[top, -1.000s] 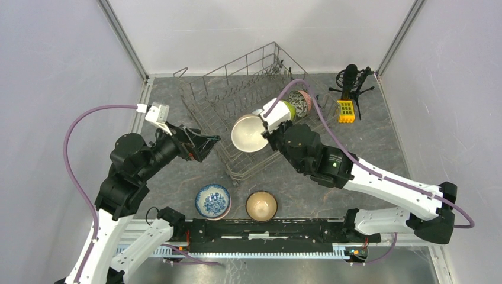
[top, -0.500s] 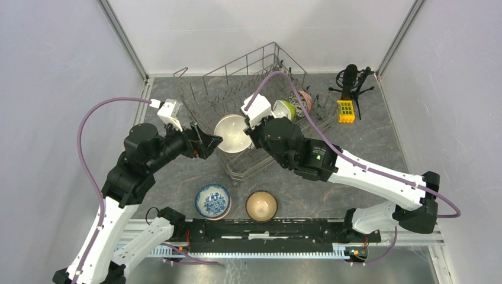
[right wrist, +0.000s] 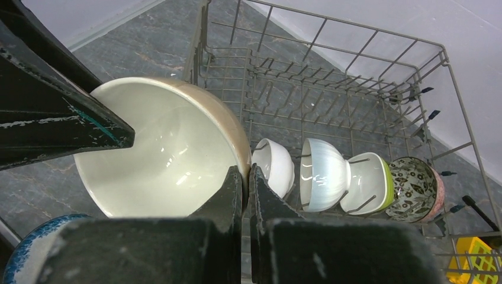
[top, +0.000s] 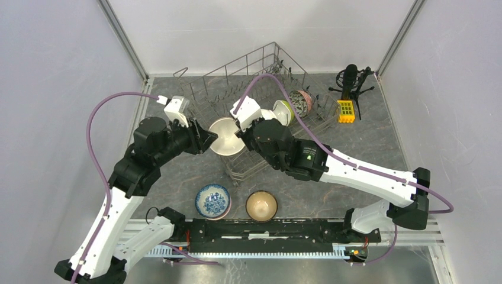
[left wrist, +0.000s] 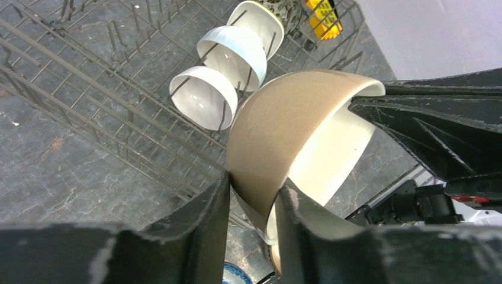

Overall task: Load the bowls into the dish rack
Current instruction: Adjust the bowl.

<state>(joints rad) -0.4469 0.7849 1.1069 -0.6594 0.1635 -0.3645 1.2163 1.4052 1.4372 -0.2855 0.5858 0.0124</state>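
Rack: steer for the free tines left of the racked bowls (right wrist: 322, 174) in the large grey wire dish rack (top: 204, 97).
Bowl: the tan round ceramic bowl (top: 225, 136) hangs over the rack's near-left side, further left than a second ago.
Right gripper (right wrist: 245, 183): pinching the rim; keep hold until your other grip is sure.
Left gripper (top: 211, 141): was wide, now narrow astride the opposite rim; I cannot tell whether it is gripping yet.

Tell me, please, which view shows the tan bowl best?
The right wrist view: the tan bowl is large, its cream inside clear. The left wrist view shows its outside, rim between the left gripper's fingers; the top view shows it small, over the dish rack.
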